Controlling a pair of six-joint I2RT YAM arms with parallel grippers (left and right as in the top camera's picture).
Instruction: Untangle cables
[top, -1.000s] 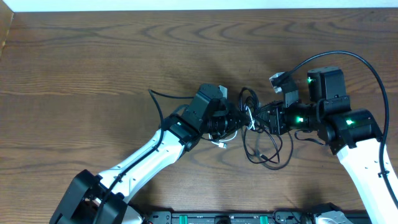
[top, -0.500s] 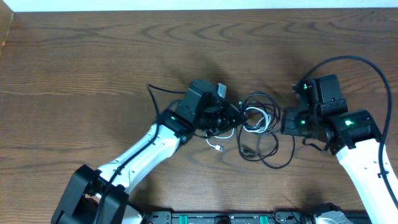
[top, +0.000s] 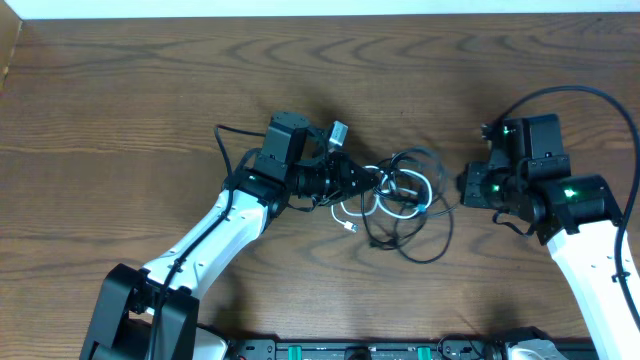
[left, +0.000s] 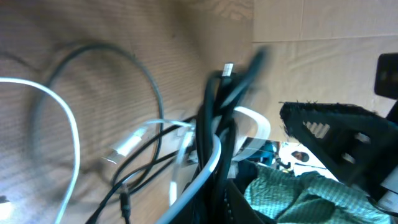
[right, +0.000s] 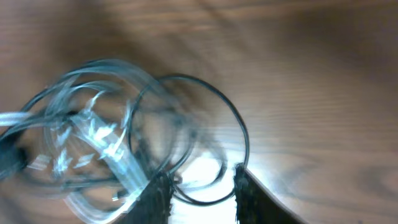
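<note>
The cables hang as a tangle of thin black cords and one white cord above the table's middle, with a black loop trailing toward the front. My left gripper is shut on the tangle's left side. In the left wrist view, black and white strands run down into the left gripper. My right gripper stands open to the right of the tangle, apart from it. In the blurred right wrist view, its fingers frame a black loop hanging above the wood beyond the right gripper.
The white cord's small plug hangs above the brown wooden table just in front of my left gripper. A thick black arm wire arcs over my right arm. A rail runs along the front edge.
My right gripper let go of the cables, opened and drew back to the right. My left gripper pulled the tangle leftward, spreading its loops.
</note>
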